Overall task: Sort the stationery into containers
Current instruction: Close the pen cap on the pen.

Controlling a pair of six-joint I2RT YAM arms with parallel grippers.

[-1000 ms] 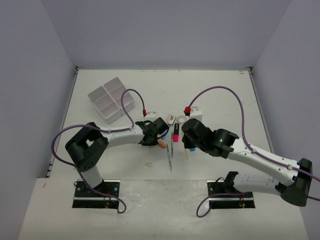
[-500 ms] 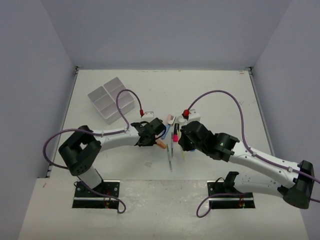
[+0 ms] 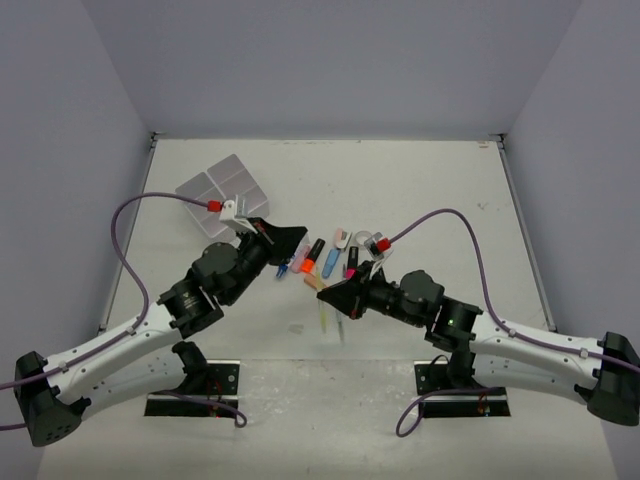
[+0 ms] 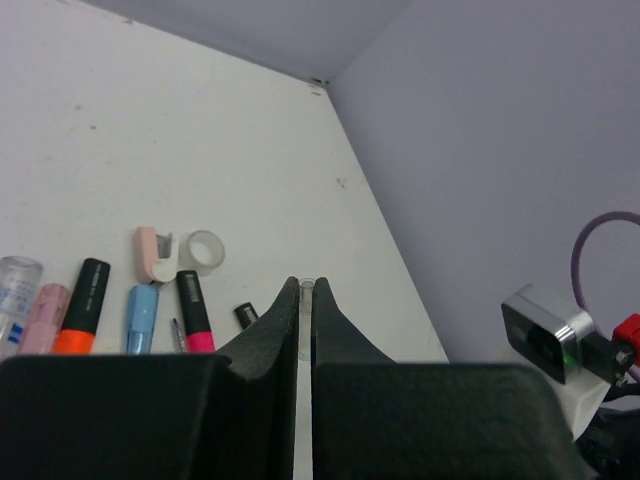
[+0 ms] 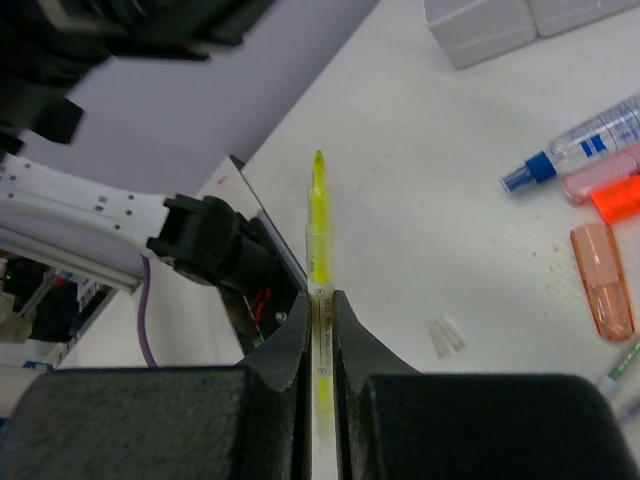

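**Ana:** Where was the yellow pen (image 5: 318, 230)?

**Ben:** Off the table, in the right gripper (image 5: 320, 298). The jaws were clamped on its barrel and the tip stuck out well past them. It hung over the near middle of the table, beside the row of loose pieces.

**Ana:** And the tray (image 3: 195, 185)?

**Ben:** At the far left, well apart from the pen. I could see nothing in its compartments, though the left arm covered part of it.

**Ana:** So which step was it?

**Ben:** I judged the pick done and the carry not yet made. The next move called for handing the pen across to the left gripper.

**Ana:** Anything in the way?

**Ben:** The left gripper (image 4: 305, 290) was raised between the pen and the tray, with its jaws pressed together. A sliver of something clear showed at their tips, but I could not tell what it was. Below lay the orange highlighter (image 4: 78, 310), the pink highlighter (image 4: 193, 310), the blue highlighter (image 4: 140, 318) and the tape roll (image 4: 204, 250), all unsorted.
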